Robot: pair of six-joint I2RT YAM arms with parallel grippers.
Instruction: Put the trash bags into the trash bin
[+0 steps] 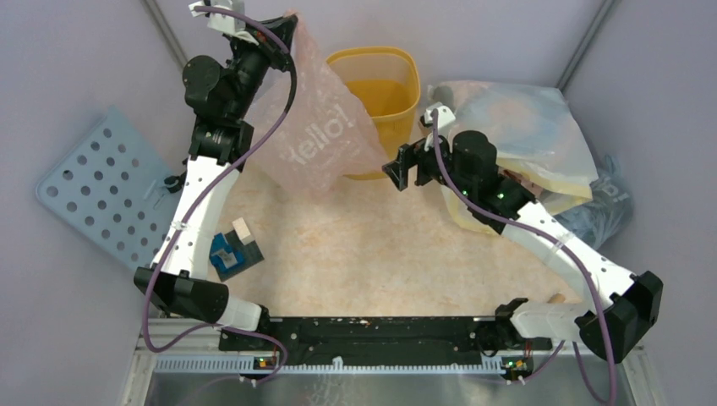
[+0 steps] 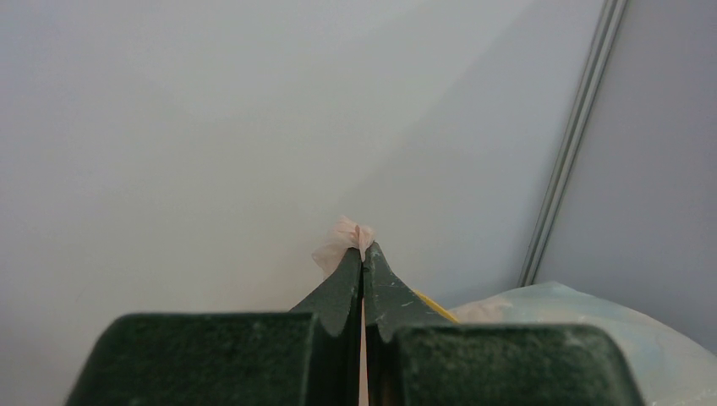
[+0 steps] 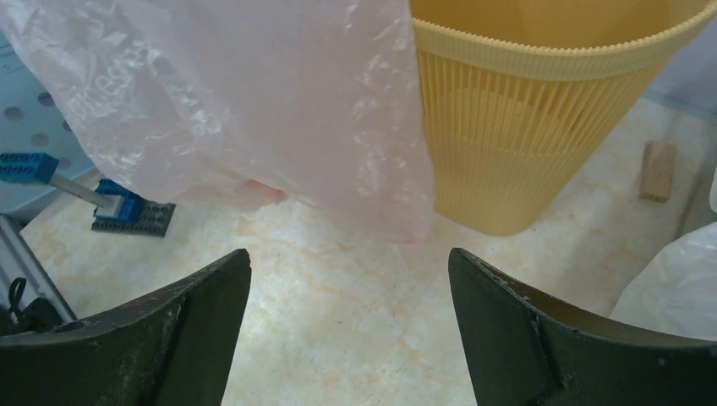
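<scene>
Film as thin as this pink bag (image 1: 317,127) should weigh almost nothing and fold at any touch. I judge it limp, slippery, apt to cling or billow, and easy to tear if it is dragged over a rim. The left claw (image 1: 283,38) is clamped shut on a bunched upper corner, and the left wrist view shows a small tuft of pink poking out past the closed tips. From there the bag hangs down in a loose sheet beside and partly in front of the left side of the yellow bin (image 1: 372,55). Whether it touches the bin wall, I cannot tell. None of it is inside. The right claw (image 1: 402,169) stands wide apart and holds nothing. It is well above the bench (image 1: 380,254), facing the bag's lower hem with the bin just beyond. A good hold would be a gathered pinch of that hem or the free corner, several layers thick, since a single layer would likely slip out.
</scene>
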